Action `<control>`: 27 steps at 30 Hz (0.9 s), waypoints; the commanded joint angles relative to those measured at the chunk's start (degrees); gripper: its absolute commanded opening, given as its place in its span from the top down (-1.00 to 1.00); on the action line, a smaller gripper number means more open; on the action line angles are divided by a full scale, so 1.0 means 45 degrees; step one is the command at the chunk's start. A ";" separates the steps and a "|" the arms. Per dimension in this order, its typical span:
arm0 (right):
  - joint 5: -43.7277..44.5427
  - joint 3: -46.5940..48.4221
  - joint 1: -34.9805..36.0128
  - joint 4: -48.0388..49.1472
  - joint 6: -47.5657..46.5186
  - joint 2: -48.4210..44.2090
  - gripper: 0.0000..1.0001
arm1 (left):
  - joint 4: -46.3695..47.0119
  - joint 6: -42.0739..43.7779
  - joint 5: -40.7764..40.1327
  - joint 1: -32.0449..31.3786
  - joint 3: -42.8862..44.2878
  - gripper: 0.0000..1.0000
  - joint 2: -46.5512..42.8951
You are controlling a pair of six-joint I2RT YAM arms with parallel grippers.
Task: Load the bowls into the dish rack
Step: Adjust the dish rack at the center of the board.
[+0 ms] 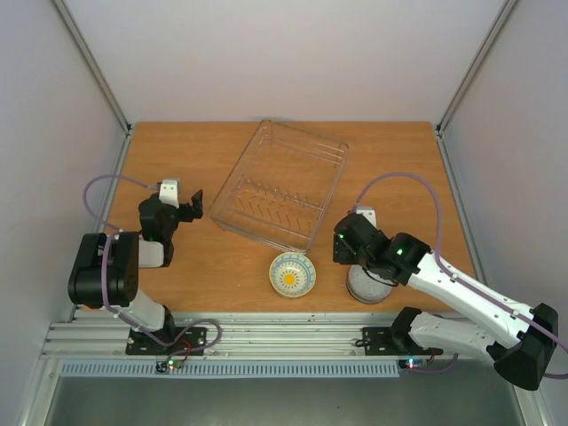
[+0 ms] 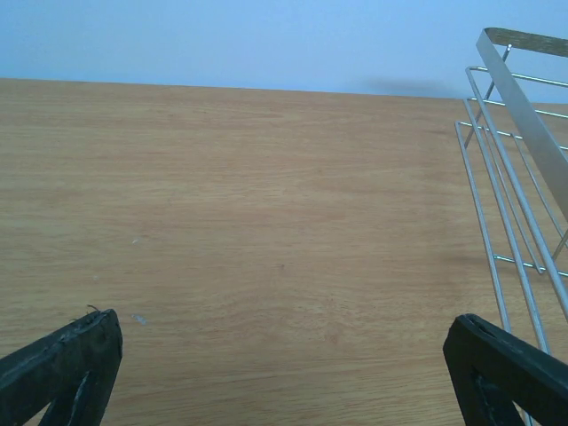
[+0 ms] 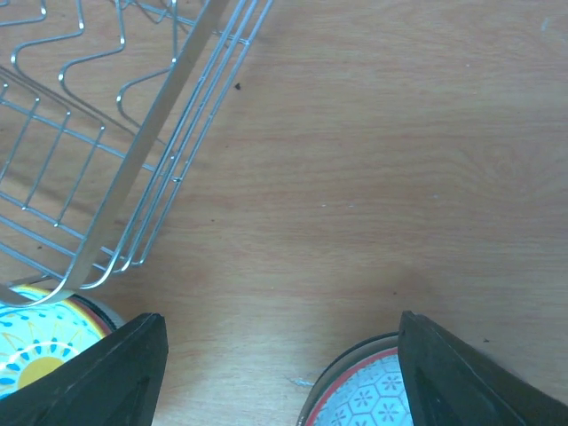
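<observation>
The wire dish rack (image 1: 277, 185) lies tilted at the table's middle and holds no bowls. A cream-yellow patterned bowl (image 1: 292, 273) stands upright just in front of its near corner. A white bowl with a blue hexagon pattern and red rim (image 1: 367, 287) stands to the right of it, partly under my right arm. My right gripper (image 1: 349, 251) is open above that bowl's far-left rim. In the right wrist view the hexagon bowl (image 3: 364, 398) is at the bottom, the yellow bowl (image 3: 31, 342) at the lower left, and the rack (image 3: 106, 133) at the upper left. My left gripper (image 1: 182, 202) is open and empty, left of the rack.
In the left wrist view my left gripper (image 2: 284, 373) hangs over bare wood with the rack's wire side (image 2: 519, 169) at the right. The table is walled by white panels at the left, back and right.
</observation>
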 commanded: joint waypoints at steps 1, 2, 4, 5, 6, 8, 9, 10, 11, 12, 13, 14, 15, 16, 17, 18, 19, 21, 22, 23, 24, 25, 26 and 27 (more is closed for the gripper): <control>0.0835 0.0122 0.0093 -0.0512 0.0429 0.0045 -0.46 | 0.0513 0.0110 0.0013 -0.0028 -0.0036 -0.99 -0.0092; 0.0878 0.0197 0.0093 -0.0527 0.0411 0.0139 -0.46 | 0.0523 0.0113 0.0013 -0.0036 -0.0036 -0.98 -0.0086; 0.0753 0.0296 0.0093 -0.0412 0.0194 0.0277 -0.47 | 0.0519 0.0099 0.0012 -0.0027 -0.0036 -0.99 -0.0080; 0.0614 0.0307 0.0083 -0.0249 0.0056 0.0290 -0.48 | 0.0524 0.0102 0.0013 -0.0031 -0.0036 -0.99 -0.0080; 0.0513 0.0269 0.0092 -0.0040 -0.0112 0.0270 -0.48 | 0.0524 0.0106 0.0013 -0.0027 -0.0036 -0.99 -0.0087; 0.0345 0.0168 0.0093 0.0556 -0.0466 0.0226 -0.48 | 0.0524 0.0113 0.0013 -0.0027 -0.0036 -0.99 -0.0094; 0.0358 0.0205 0.0083 0.0732 -0.0600 0.0250 -0.48 | 0.0512 0.0113 0.0013 -0.0027 -0.0036 -0.99 -0.0094; 0.0418 0.0305 0.0065 0.0842 -0.0712 0.0333 -0.48 | 0.0523 0.0114 0.0013 -0.0027 -0.0036 -0.99 -0.0091; 0.0523 0.0442 0.0045 0.0875 -0.0806 0.0500 -0.47 | 0.0524 0.0114 0.0010 -0.0036 -0.0048 -0.99 -0.0086; 0.0605 0.0637 -0.0006 0.0864 -0.0884 0.0729 -0.47 | 0.0522 0.0104 0.0012 -0.0028 -0.0037 -0.99 -0.0095; 0.0610 0.0825 -0.0078 0.0939 -0.0991 0.0999 -0.46 | 0.0521 0.0106 0.0013 -0.0027 -0.0036 -0.99 -0.0079; 0.0527 0.1037 -0.0168 0.1048 -0.1132 0.1338 -0.44 | 0.0524 0.0113 0.0013 -0.0027 -0.0045 -0.99 -0.0082; 0.0385 0.1227 -0.0269 0.1211 -0.1254 0.1656 -0.42 | 0.0524 0.0113 0.0022 -0.0027 -0.0037 -0.99 -0.0080; 0.0192 0.1412 -0.0363 0.1402 -0.1419 0.2018 -0.39 | 0.0517 0.0113 0.0014 -0.0036 -0.0046 -0.99 -0.0088; 0.0070 0.1667 -0.0450 0.1577 -0.1529 0.2475 -0.33 | 0.0524 0.0099 0.0013 -0.0028 -0.0036 -0.99 -0.0088; -0.0077 0.1826 -0.0527 0.1802 -0.1636 0.2772 -0.26 | 0.0524 0.0095 0.0013 -0.0037 -0.0036 -0.99 -0.0081; -0.0285 0.1973 -0.0605 0.2001 -0.1720 0.3071 -0.19 | 0.0529 0.0111 0.0013 -0.0028 -0.0036 -0.99 -0.0077; -0.0641 0.2187 -0.0836 0.2421 -0.1812 0.3520 -0.08 | 0.0542 0.0113 0.0013 -0.0027 -0.0036 -0.99 -0.0086; -0.0874 0.2242 -0.0975 0.2615 -0.1837 0.3750 -0.03 | 0.0531 0.0104 0.0013 -0.0027 -0.0036 -0.99 -0.0085; -0.1128 0.2293 -0.1171 0.2818 -0.1841 0.3977 0.03 | 0.0542 0.0106 0.0003 -0.0027 -0.0036 -0.99 -0.0093; -0.1316 0.2341 -0.1308 0.2975 -0.1841 0.4200 0.09 | 0.0541 0.0113 0.0011 -0.0027 -0.0045 -0.99 -0.0094; -0.1488 0.2381 -0.1388 0.3122 -0.1851 0.4404 0.14 | 0.0543 0.0113 0.0013 -0.0027 -0.0037 -0.99 -0.0086; -0.1598 0.2430 -0.1450 0.3247 -0.1862 0.4634 0.19 | 0.0536 0.0104 0.0013 -0.0027 -0.0036 -0.99 -0.0095; -0.1726 0.2488 -0.1499 0.3334 -0.1875 0.4844 0.23 | 0.0543 0.0106 0.0013 -0.0027 -0.0036 -0.99 -0.0091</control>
